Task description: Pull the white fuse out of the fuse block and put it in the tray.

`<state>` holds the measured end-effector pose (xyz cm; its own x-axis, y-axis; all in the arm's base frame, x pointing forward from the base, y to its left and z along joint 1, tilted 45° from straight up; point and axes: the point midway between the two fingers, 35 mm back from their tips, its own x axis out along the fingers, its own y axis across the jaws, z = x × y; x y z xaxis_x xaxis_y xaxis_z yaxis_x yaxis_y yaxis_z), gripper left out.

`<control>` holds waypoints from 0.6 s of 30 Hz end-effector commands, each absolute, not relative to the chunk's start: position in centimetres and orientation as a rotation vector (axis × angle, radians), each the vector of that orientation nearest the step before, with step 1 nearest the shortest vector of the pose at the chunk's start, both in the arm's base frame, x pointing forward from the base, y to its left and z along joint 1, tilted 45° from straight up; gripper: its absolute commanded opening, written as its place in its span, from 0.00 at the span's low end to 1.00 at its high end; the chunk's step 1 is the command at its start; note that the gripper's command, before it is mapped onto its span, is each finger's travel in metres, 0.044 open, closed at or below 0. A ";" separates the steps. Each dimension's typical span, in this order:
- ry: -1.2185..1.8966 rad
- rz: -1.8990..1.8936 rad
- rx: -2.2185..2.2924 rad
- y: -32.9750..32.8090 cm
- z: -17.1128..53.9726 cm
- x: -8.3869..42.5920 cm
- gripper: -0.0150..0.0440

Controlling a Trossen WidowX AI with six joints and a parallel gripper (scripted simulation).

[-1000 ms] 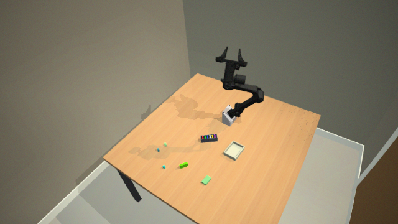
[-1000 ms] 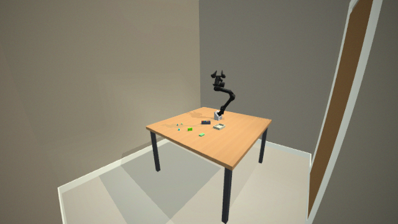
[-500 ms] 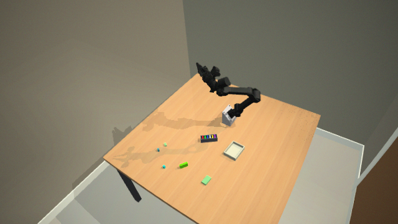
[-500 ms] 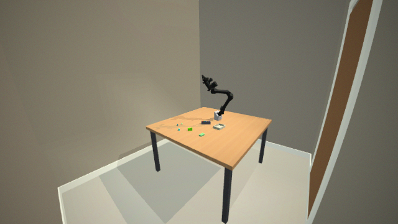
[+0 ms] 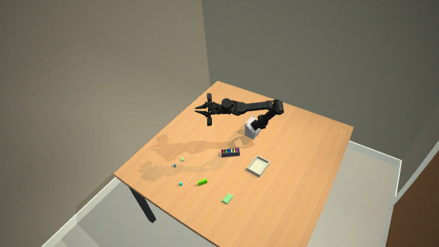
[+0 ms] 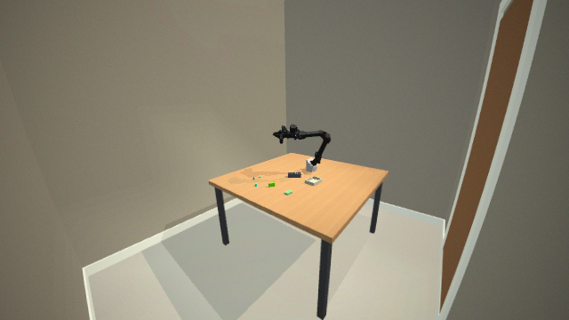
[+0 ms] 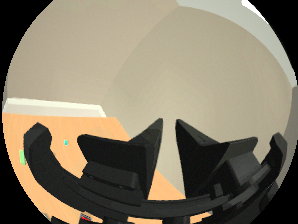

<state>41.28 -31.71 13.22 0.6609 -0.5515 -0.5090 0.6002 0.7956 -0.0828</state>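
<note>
— What have you got in the containers?

— I see the tray (image 5: 258, 166), a shallow square dish with a pale cream floor and raised rim, and nothing lies in it. Just beside it sits the fuse block (image 5: 230, 153), a dark oblong bar with a row of small coloured fuses standing in its slots. From my top view the white fuse (image 5: 232, 150) sits in that row, toward the tray end, though it is only a few pixels wide.

— And the hand?

— My hand (image 5: 200, 110) is out over the far edge of the worktop (image 5: 291, 192), high up and well apart from the block. In the wrist view the two wedge-shaped black fingers stand almost together, a thin slit between them, gripping nothing; wall and a bit of the worktop show through the gap.

— What else lies about?

— Loose bits on the pale wood-grain worktop: a bright green block (image 5: 202, 182), a flat light-green tile (image 5: 227, 198), two tiny teal cubes (image 5: 180, 184) and a small pale-green cube (image 5: 182, 159). The arm's white box base (image 5: 252, 127) stands behind the fuse block.
</note>
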 end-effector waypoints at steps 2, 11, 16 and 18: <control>0.828 -0.359 -0.012 -26.2 7.2 41.1 0.37; 1.169 0.335 -0.123 -14.2 -0.3 36.5 0.37; 1.225 0.745 -0.104 -7.6 -1.5 32.5 0.37; 1.221 0.901 -0.077 -5.2 -1.3 30.8 0.37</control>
